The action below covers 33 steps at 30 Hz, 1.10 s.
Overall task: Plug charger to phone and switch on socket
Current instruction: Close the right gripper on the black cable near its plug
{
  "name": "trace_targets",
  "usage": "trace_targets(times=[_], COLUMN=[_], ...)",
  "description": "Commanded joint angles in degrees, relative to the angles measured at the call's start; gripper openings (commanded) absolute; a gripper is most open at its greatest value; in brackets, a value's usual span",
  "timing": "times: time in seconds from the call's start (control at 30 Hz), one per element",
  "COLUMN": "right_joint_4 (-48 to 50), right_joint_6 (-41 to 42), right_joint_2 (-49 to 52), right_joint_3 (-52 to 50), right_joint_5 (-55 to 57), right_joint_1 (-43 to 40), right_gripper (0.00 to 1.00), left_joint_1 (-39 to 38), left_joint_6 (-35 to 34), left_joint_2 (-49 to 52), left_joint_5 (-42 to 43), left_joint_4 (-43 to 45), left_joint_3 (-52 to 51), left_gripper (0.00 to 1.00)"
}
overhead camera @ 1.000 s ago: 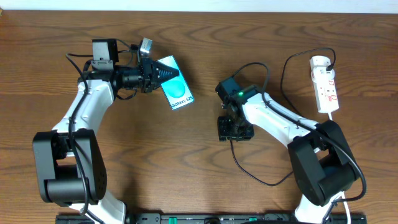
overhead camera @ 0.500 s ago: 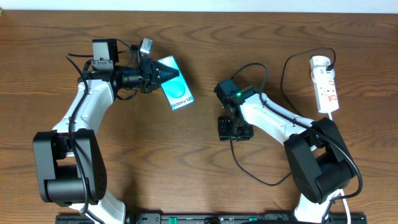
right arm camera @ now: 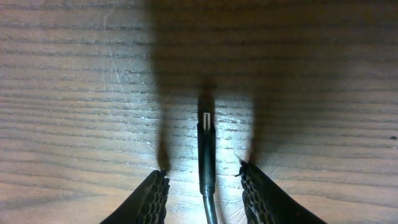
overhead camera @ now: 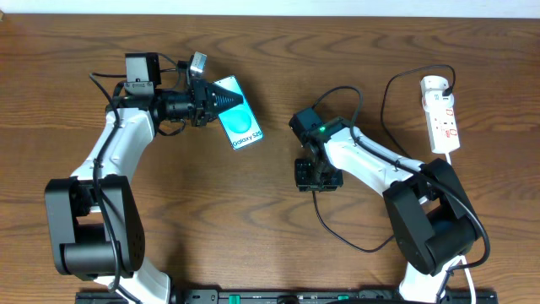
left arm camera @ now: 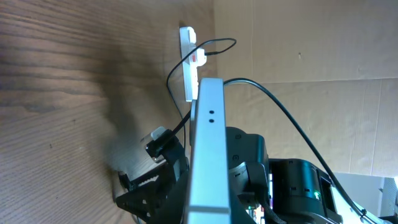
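The phone (overhead camera: pixel 243 127), blue screen with a white band, is held by one end in my left gripper (overhead camera: pixel 224 100), which is shut on it at the back left. The left wrist view shows the phone (left arm camera: pixel 206 124) edge-on between the black fingers (left arm camera: pixel 155 193). My right gripper (overhead camera: pixel 318 175) points down at the table near the middle. In the right wrist view the charger's black plug (right arm camera: pixel 206 146) lies between the fingertips of the right gripper (right arm camera: pixel 204 174), with a gap on each side. The white socket (overhead camera: pixel 441 114) lies at the far right.
The charger's black cable (overhead camera: pixel 337 234) loops across the table in front of the right arm and back up to the socket. The socket (left arm camera: pixel 188 62) also shows in the left wrist view, beyond the phone. Bare wooden tabletop (overhead camera: pixel 253 219) lies between the arms.
The right gripper's fingers have drawn closer together around the plug, and the right arm has shifted slightly left. The left arm and the phone have not moved.
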Motion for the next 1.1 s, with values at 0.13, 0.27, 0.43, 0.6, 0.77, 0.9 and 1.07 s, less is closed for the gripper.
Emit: trace_targets(times=[0.13,0.27,0.43,0.6,0.77,0.9,1.07], right_joint_4=[1.16,1.73,2.43,2.27,1.86,1.73,1.51], right_joint_6=[1.75,2.60,2.67,2.84,2.86,2.86,2.86], right_joint_2=[0.81,0.81,0.81,0.81,0.81,0.81,0.81], right_joint_3=[-0.33,-0.33,-0.33,-0.33,-0.35,-0.44,-0.46], right_joint_5=[2.34,3.34,3.32,3.32,3.30,3.30,3.30], right_joint_1=[0.46,0.48,0.46,0.48,0.55,0.59,0.59], right_gripper=[0.38,0.34,0.34,0.31,0.30,0.27,0.24], left_joint_1=[0.11,0.11,0.11,0.11,0.11,0.11,0.11], left_joint_6=[1.44,1.42,1.42,1.42,1.42,1.42,1.42], left_joint_2=[0.31,0.31,0.31,0.31,0.31,0.31,0.31], left_joint_5=[1.20,1.20,1.20,1.20,1.20,1.20,1.20], left_joint_4=[0.04,0.04,0.02,0.02,0.02,0.00,0.00], left_joint_3=[0.46,0.46,0.46,0.46,0.46,0.46,0.46], left_gripper=[0.07,0.07,0.07,0.07,0.07,0.07,0.07])
